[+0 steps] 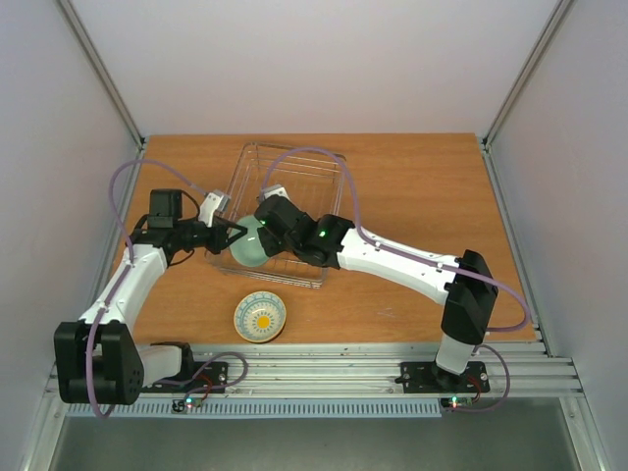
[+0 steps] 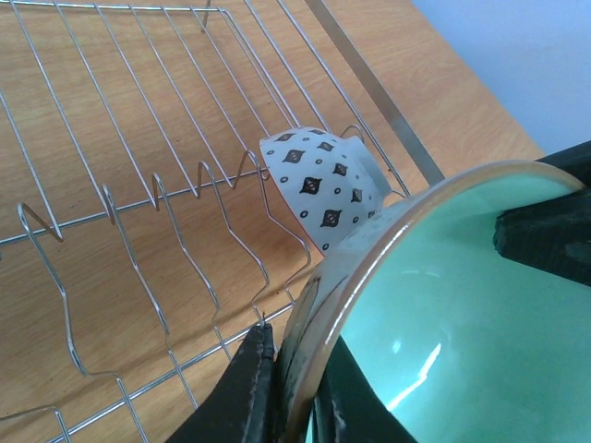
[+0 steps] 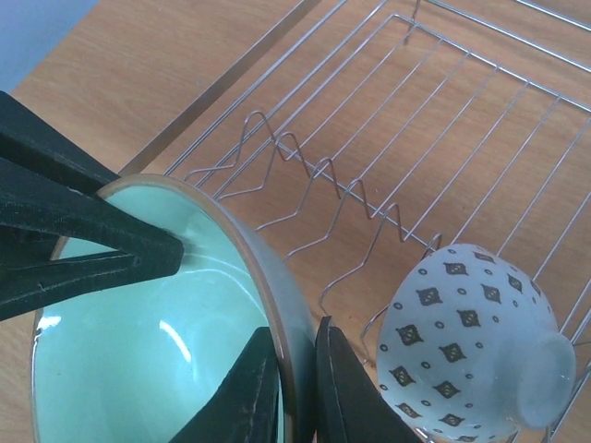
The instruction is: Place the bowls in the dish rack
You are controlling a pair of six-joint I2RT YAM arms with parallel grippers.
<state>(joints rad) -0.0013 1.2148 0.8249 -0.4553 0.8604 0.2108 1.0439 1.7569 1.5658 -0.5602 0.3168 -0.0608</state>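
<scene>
A mint green bowl point(image 1: 249, 245) hangs tilted on edge over the near left corner of the silver wire dish rack point(image 1: 306, 177). My left gripper point(image 1: 233, 234) is shut on its rim from the left, as the left wrist view shows point(image 2: 297, 362). My right gripper point(image 1: 265, 232) is shut on the rim from the right, as the right wrist view shows point(image 3: 294, 340). A white bowl with dark diamond marks point(image 2: 323, 185) lies on its side among the rack's prongs, just beyond the mint bowl point(image 3: 148, 323); it also shows in the right wrist view point(image 3: 471, 351). A cream-yellow bowl point(image 1: 260, 316) sits on the table.
The cream-yellow bowl stands upright on the wooden table point(image 1: 412, 177) in front of the rack, near the front edge. Rows of wire prongs point(image 3: 314, 171) run across the rack floor. White walls close in the table on three sides.
</scene>
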